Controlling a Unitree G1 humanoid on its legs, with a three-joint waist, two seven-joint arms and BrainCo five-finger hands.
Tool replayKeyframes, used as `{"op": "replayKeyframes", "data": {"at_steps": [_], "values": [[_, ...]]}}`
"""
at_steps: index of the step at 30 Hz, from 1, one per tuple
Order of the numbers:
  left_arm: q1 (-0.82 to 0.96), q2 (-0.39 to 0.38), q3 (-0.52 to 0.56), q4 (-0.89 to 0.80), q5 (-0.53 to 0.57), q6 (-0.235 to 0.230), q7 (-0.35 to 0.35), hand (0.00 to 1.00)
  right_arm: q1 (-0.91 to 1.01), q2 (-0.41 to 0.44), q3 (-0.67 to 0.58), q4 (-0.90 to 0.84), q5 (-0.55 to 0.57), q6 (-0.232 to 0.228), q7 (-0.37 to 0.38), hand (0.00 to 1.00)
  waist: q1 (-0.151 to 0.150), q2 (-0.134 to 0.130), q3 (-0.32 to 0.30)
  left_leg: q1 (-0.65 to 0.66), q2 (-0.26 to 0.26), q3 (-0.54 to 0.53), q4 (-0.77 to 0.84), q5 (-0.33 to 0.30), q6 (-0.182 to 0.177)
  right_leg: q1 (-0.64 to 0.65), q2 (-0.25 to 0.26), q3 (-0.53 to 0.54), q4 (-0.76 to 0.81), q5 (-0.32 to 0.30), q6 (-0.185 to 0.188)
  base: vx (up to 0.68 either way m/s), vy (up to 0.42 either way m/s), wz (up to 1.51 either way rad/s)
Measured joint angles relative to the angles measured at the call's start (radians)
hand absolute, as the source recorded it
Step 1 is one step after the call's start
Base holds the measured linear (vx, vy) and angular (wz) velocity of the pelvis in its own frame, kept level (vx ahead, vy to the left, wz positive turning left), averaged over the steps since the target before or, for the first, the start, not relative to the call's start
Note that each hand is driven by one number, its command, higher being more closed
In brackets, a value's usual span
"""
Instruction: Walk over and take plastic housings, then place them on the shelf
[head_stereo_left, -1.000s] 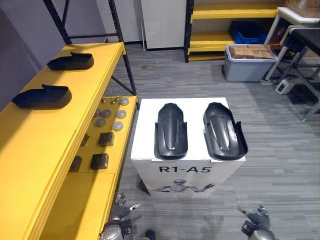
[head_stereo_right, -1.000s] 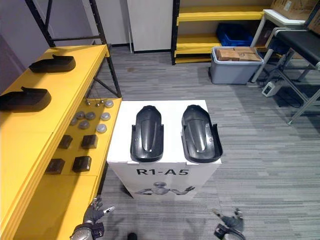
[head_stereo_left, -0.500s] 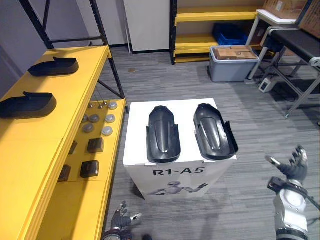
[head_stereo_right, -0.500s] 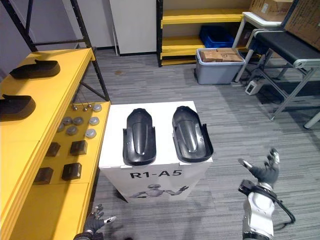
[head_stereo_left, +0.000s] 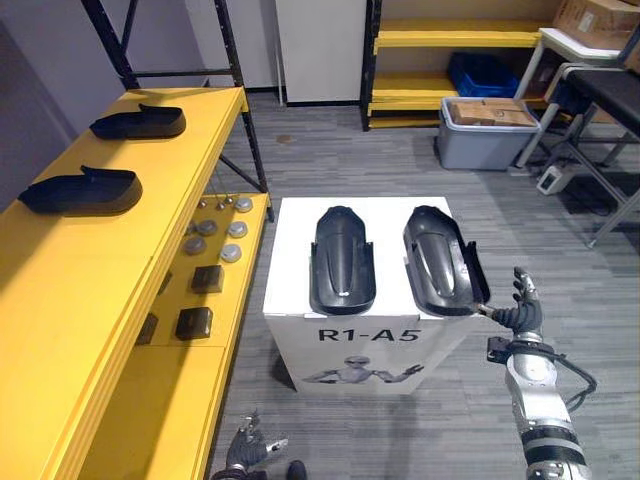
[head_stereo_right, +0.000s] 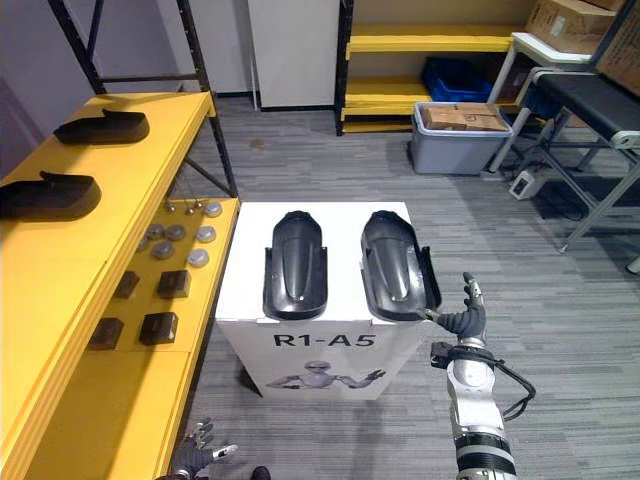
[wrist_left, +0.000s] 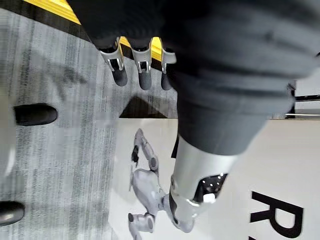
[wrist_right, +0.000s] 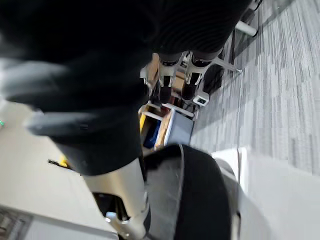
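Note:
Two black plastic housings lie side by side on a white box (head_stereo_left: 300, 235), one on the left (head_stereo_left: 343, 260) and one on the right (head_stereo_left: 443, 260). Two more housings (head_stereo_left: 70, 190) (head_stereo_left: 138, 122) rest on the yellow shelf (head_stereo_left: 60, 290) at the left. My right hand (head_stereo_left: 520, 315) is raised just right of the box, open, with its thumb close to the near corner of the right housing (wrist_right: 195, 195). Down by the floor in front of the box hangs my left hand (head_stereo_left: 250, 450), open, its fingers (wrist_left: 132, 67) straight.
The lower yellow shelf holds several metal discs (head_stereo_left: 215, 228) and dark blocks (head_stereo_left: 195, 322). A grey bin (head_stereo_left: 485, 125) of cardboard and a blue crate (head_stereo_left: 485, 72) stand at the back. Metal table legs (head_stereo_left: 600, 170) are at the right. Open grey floor surrounds the box.
My right hand has swung in from the far right to just beside the right housing's near corner. The camera has shifted; the housings have not moved.

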Motion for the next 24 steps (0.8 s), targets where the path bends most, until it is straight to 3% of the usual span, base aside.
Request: {"op": "replayKeyframes", "data": {"at_steps": [4,14,15,24], "values": [[-0.003,0.0,-0.004,0.002,0.0,0.0,0.002,0.0,-0.086,0.0,-0.001,0.093,-0.048,0.032,-0.05,0.0,0.021,0.001,0.012,-0.007,-0.001,-0.001,0.001,0.0,0.0,-0.001,0.0,-0.002,-0.008,0.001,0.0,0.01,0.0,0.01],[-0.006,0.002,-0.041,0.002,-0.003,-0.002,0.022,0.0,-0.285,0.001,-0.022,0.352,0.003,0.063,-0.1,0.0,0.022,0.011,0.037,-0.014,0.0,-0.009,0.003,0.001,0.0,0.002,0.002,-0.002,-0.023,0.006,-0.001,0.03,-0.006,0.0],[-0.007,0.002,-0.041,0.002,-0.003,-0.002,0.023,0.0,-0.303,0.001,-0.024,0.382,0.014,0.066,-0.099,1.0,0.021,0.013,0.044,-0.013,0.0,-0.008,0.0,0.001,0.0,0.003,0.002,-0.001,-0.023,0.006,-0.001,0.0,0.0,0.0],[-0.029,0.007,-0.041,0.024,-0.014,-0.002,0.027,0.0,-0.404,-0.02,-0.082,0.531,0.109,0.067,-0.086,1.0,0.02,0.014,0.066,-0.01,0.0,-0.007,-0.002,-0.001,-0.002,0.004,0.001,-0.001,-0.023,0.009,-0.002,-0.03,0.005,-0.01]]}}
